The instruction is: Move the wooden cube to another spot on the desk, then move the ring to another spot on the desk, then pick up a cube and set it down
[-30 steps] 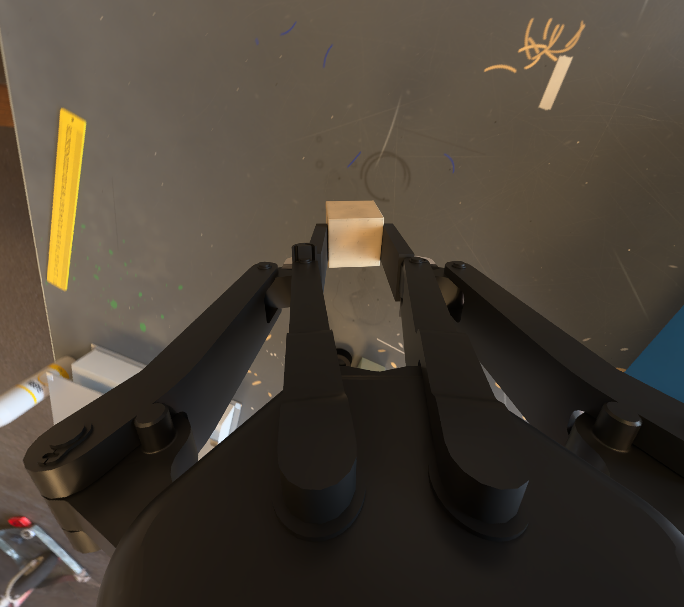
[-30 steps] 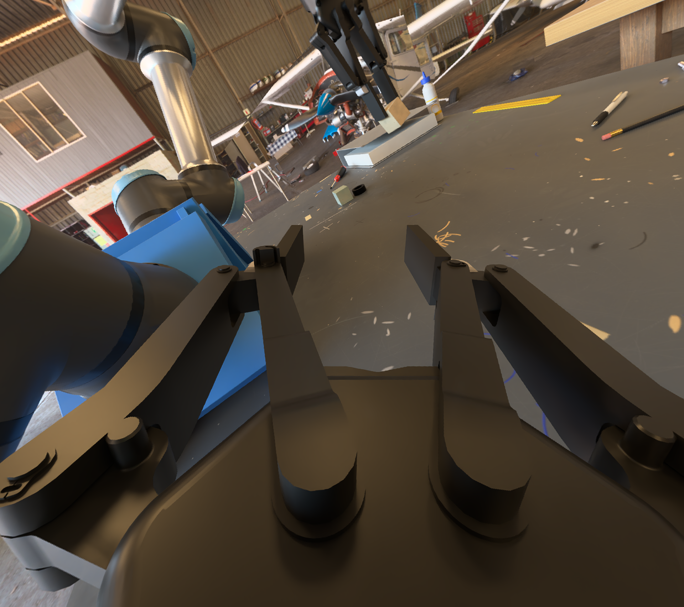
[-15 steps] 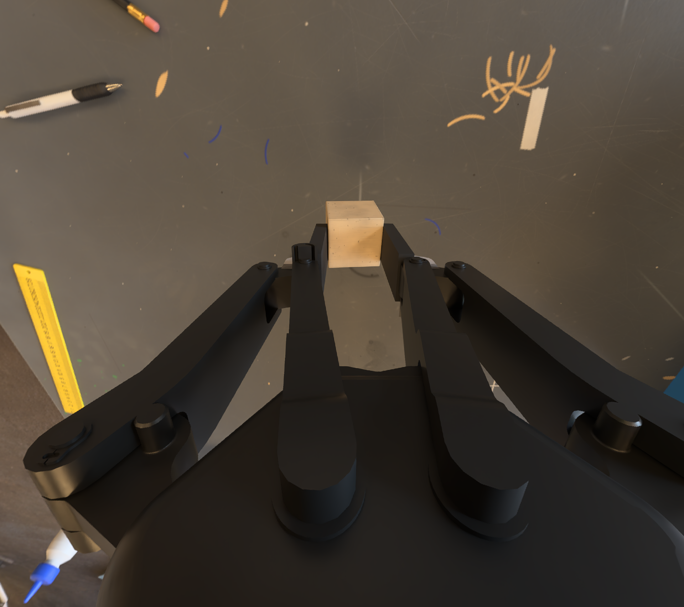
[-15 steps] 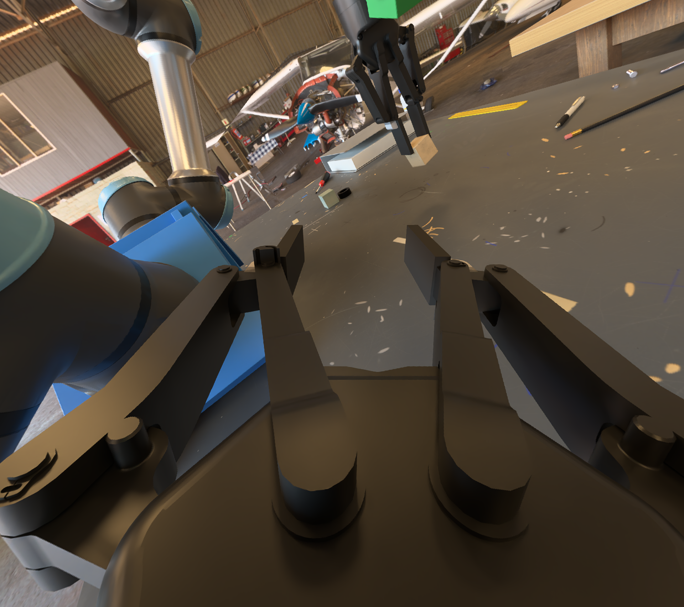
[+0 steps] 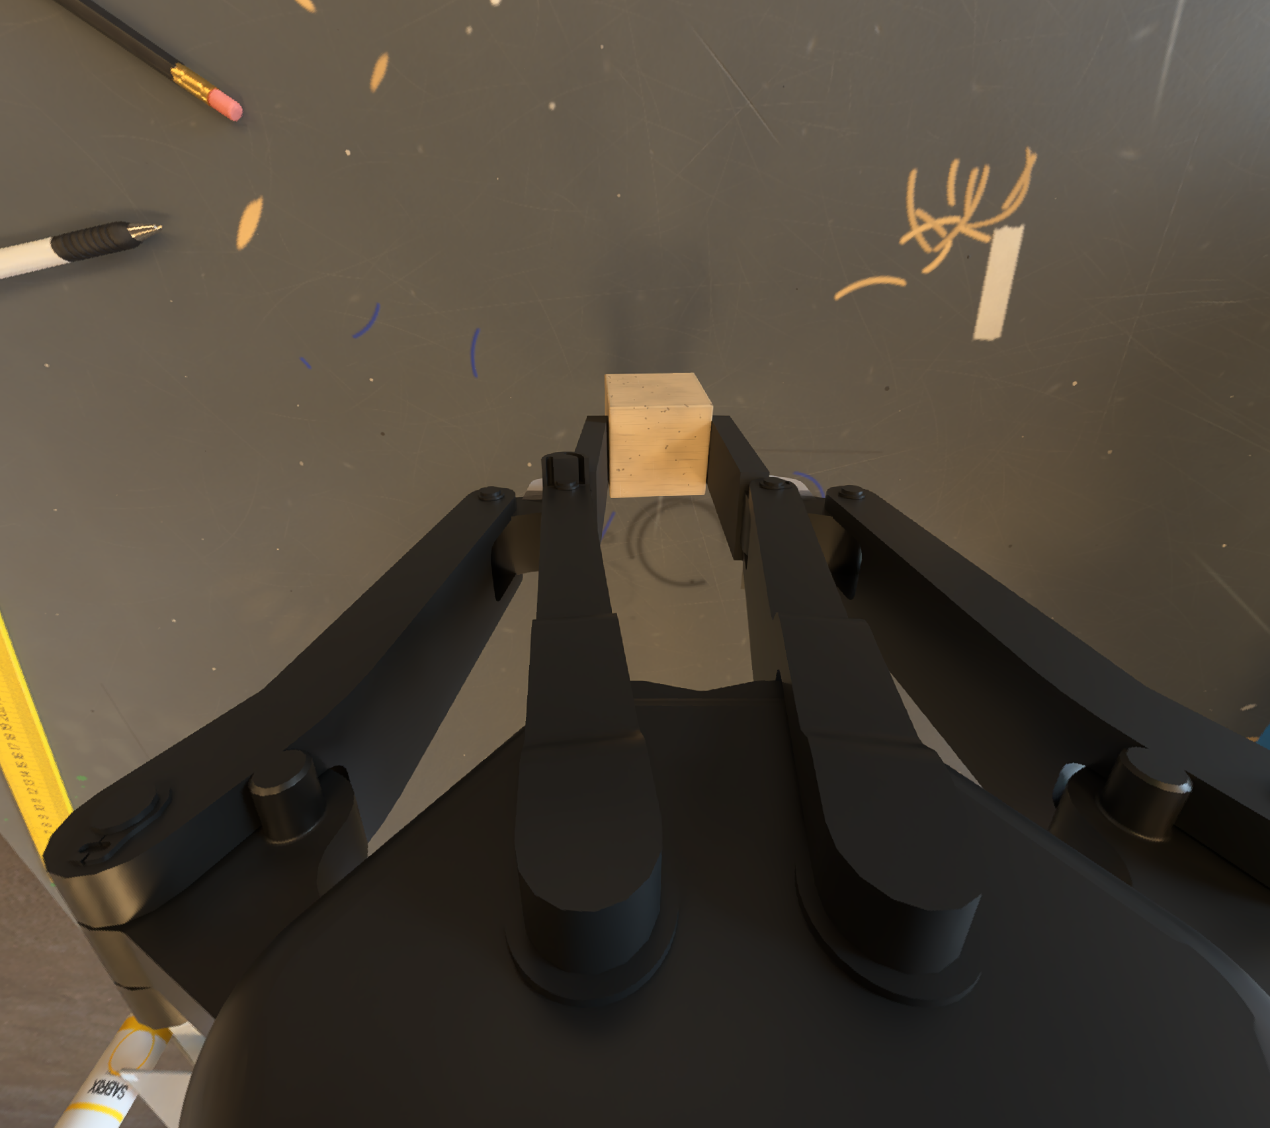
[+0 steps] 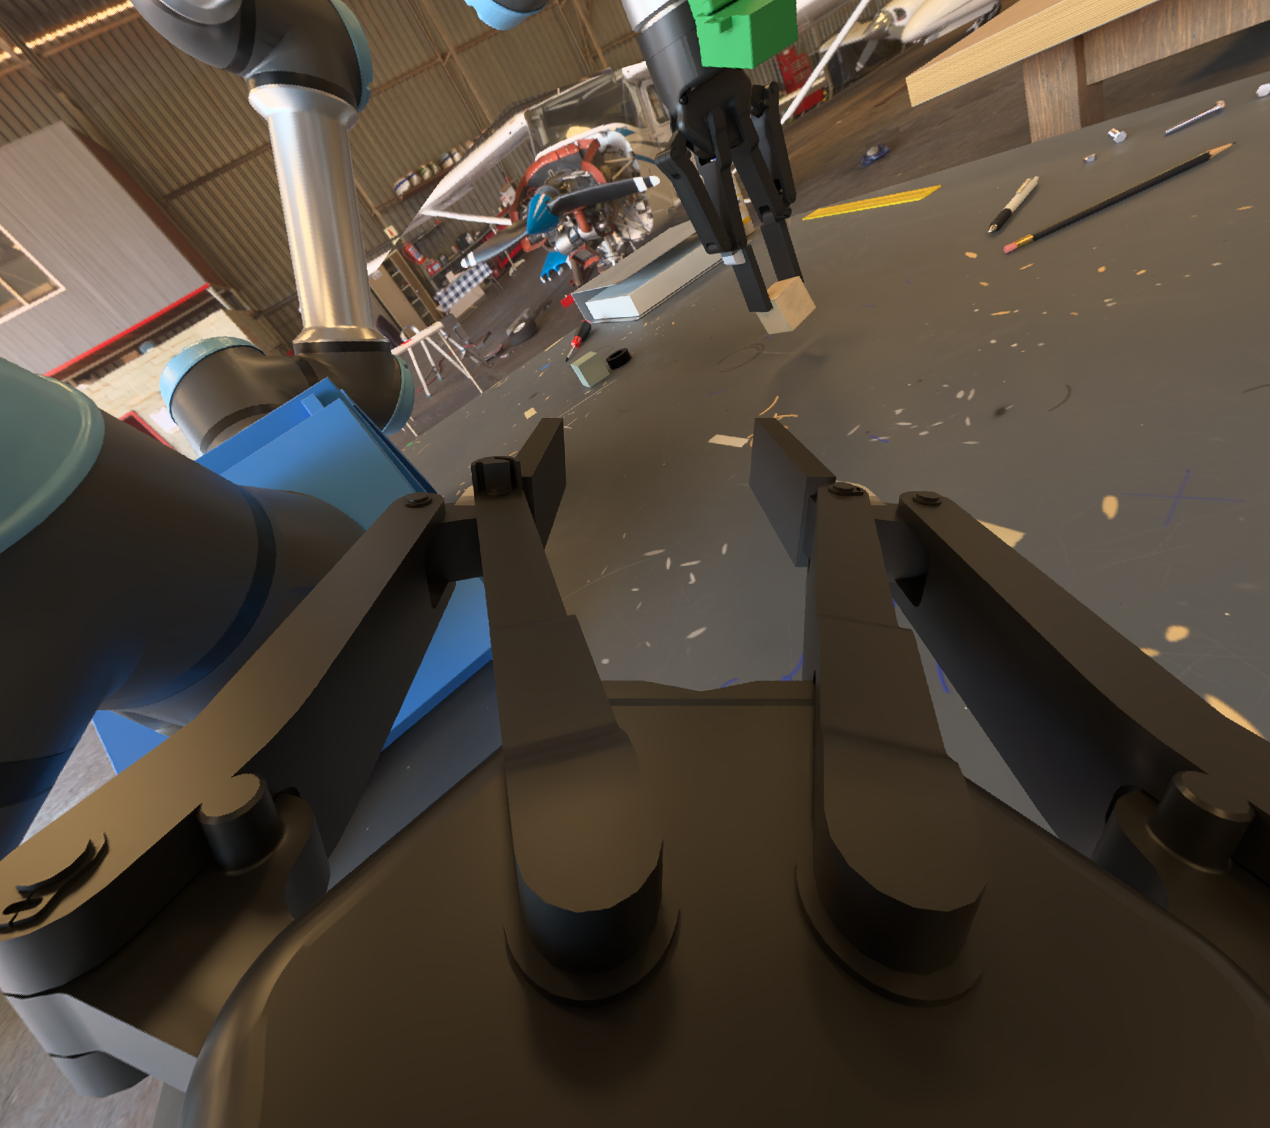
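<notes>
Wooden cube (image 5: 658, 435) is clamped between the fingers (image 5: 739, 476) of the left gripper (image 5: 658, 456) at frame centre, carried just above the desk (image 5: 756, 98). First step is judged under way; lowering and release are called for. Right gripper (image 6: 656, 476) hangs open, empty.

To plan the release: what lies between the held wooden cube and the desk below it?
Nothing: in the right wrist view the wooden cube, shut in the left claw, hangs over bare desk.

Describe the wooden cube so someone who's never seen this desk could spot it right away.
On the dark grey desk, find the left gripper. The wooden cube is clamped between its fingers, above the surface. It is the only pale, square-edged wooden block there.
</notes>
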`<state>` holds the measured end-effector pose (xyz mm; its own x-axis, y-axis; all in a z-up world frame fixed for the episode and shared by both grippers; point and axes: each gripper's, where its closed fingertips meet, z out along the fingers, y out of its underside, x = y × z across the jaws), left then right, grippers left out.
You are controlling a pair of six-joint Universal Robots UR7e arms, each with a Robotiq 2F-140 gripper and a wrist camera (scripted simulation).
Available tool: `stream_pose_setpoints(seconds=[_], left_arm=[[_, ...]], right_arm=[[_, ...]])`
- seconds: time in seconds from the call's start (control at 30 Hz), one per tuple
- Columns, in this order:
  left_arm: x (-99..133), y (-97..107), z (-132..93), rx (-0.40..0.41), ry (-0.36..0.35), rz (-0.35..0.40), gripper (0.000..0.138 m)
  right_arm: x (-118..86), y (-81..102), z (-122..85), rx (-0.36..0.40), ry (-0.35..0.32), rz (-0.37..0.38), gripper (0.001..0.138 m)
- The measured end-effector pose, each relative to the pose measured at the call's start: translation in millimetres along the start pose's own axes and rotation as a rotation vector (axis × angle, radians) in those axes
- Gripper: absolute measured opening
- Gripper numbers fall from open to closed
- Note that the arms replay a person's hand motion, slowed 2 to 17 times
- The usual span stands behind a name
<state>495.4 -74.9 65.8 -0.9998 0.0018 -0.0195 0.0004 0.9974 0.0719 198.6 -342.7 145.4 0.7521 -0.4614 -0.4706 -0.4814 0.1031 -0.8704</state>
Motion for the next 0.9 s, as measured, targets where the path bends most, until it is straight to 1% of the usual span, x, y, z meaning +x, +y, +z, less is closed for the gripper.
stream_pose_setpoints(seconds=[0.43,0.9], left_arm=[[0,-8,7,0.026,0.038,-0.023,0.039],[4,-10,17,0.01,0.077,-0.049,0.039]], right_arm=[[7,-0.4,3,-0.01,-0.006,0.01,0.072],[11,3.1,11,-0.029,-0.024,0.025,0.072]])
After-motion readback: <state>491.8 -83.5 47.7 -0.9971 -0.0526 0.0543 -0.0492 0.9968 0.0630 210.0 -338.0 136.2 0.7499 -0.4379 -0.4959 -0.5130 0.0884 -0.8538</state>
